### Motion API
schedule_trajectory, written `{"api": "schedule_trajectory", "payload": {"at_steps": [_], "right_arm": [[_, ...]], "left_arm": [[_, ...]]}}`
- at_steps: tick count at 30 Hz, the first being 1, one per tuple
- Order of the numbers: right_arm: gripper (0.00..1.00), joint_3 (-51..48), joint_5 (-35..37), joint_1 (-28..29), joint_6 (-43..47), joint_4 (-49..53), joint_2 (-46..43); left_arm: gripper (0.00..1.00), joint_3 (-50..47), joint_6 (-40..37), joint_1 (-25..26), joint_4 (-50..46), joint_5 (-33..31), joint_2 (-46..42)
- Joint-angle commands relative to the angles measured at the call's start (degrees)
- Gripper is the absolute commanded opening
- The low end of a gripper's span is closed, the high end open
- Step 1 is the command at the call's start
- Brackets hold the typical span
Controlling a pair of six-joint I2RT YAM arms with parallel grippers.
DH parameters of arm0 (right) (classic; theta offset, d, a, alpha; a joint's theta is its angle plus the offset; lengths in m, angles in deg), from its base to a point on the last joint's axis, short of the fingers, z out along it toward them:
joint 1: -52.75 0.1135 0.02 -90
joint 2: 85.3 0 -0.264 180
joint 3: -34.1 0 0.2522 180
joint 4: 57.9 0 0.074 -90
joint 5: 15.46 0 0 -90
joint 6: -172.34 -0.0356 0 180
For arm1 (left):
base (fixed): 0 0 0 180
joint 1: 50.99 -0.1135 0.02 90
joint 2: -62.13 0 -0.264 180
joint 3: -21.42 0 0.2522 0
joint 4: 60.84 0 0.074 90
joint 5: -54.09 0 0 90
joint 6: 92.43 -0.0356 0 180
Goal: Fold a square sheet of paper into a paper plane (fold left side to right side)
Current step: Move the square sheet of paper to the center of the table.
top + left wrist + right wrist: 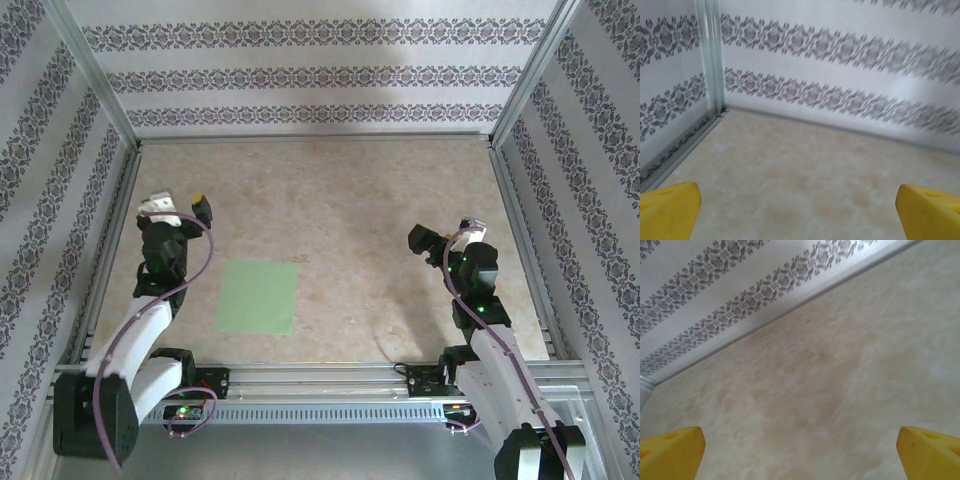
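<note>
Spotted overhead the square sheet of paper (258, 297) flat at near left of the counter (380, 200), flimsy, light, likeliest lifted by its left edge; caught at left wrist the left pincer (800, 212) gaping empty, at right wrist the right pincer (800, 452) likewise.

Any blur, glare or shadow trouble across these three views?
Top external: even light, square sheet of paper crisp, faint arm shadows on the table. Left wrist: wallpaper smeared, yellow fingertips soft. Right wrist: table soft, fingertips out of focus.

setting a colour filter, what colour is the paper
The square sheet of paper is light green, best in top external.
</note>
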Motion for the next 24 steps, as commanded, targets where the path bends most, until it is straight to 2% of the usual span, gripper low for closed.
{"api": "schedule_trajectory", "payload": {"at_steps": [1,4,7,10,13,16,24], "right_arm": [[0.98,0.3,-4.8,1.7,-5.4,1.7,0.6],[0.98,0.4,-5.1,3.6,-5.8,2.1,1.9],[0.98,2.2,-5.2,5.9,-4.8,2.0,3.9],[0.98,3.9,-4.6,8.8,-2.8,2.1,7.3],[0.98,6.5,-3.4,12.0,-0.1,2.8,11.4],[0.98,9.0,-1.5,14.9,1.6,3.6,15.2],[0.98,12.5,3.6,18.0,2.3,6.2,19.7]], "left_arm": [[1.00,3.7,10.5,-0.2,-23.8,7.3,-4.6],[1.00,7.2,16.7,-0.2,-33.9,15.7,-4.8],[1.00,8.2,22.0,0.3,-39.1,26.3,-2.5],[1.00,8.1,25.1,3.0,-43.2,33.5,0.8],[1.00,8.4,25.9,9.6,-47.0,33.4,3.2],[1.00,8.1,27.7,15.3,-45.9,34.3,6.3],[1.00,6.4,33.2,22.0,-36.9,35.5,18.9]]}}
